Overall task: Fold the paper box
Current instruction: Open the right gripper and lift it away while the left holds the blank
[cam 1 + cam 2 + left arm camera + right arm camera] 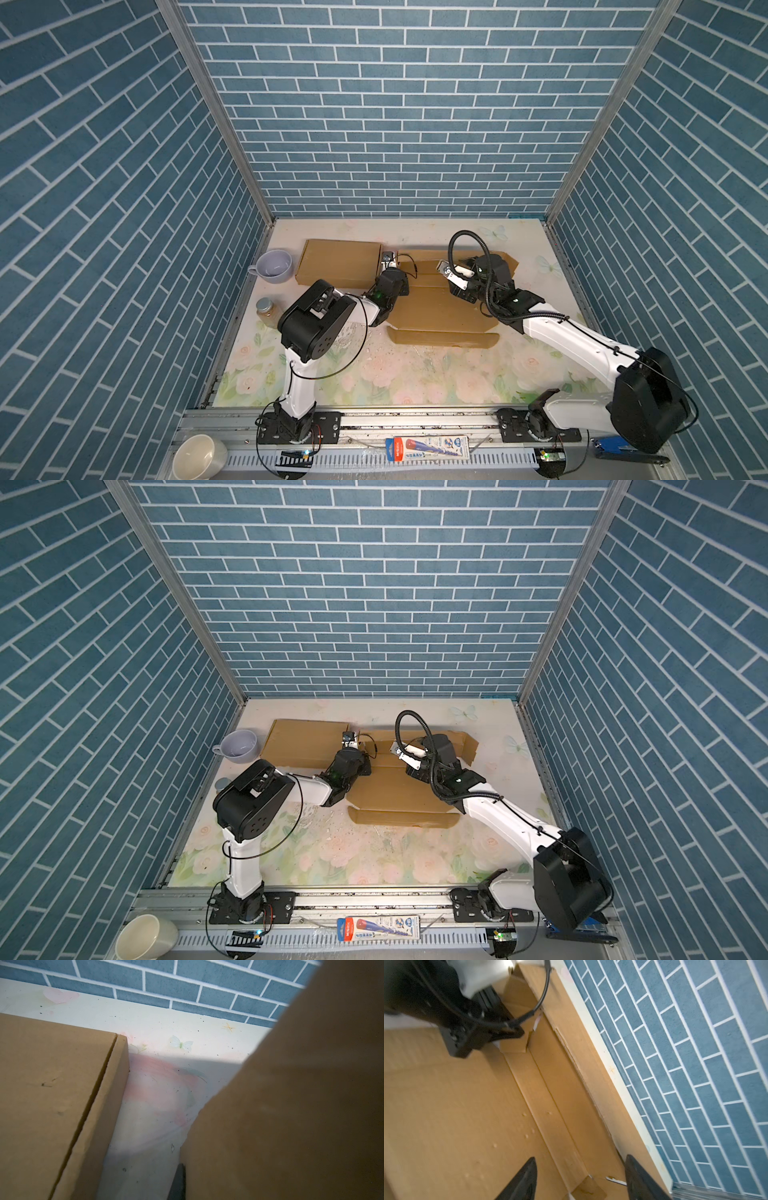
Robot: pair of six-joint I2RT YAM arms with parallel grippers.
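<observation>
while the paper box (440,309), judged light, creasable and best taken by its flaps, lies right of centre, one flap is pinched by the left gripper (390,262), the right gripper (580,1157) spread wide.

Lilac cup (273,266) at the left edge of the floral table (415,374), lidded jar (266,311) just beside it. White mug (199,457), blister pack (427,448) and blue stapler (619,446) sit off-table by the front rail (415,420).

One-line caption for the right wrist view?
Open right gripper over the unfolded brown cardboard box blank, near the blue brick-pattern wall.
</observation>
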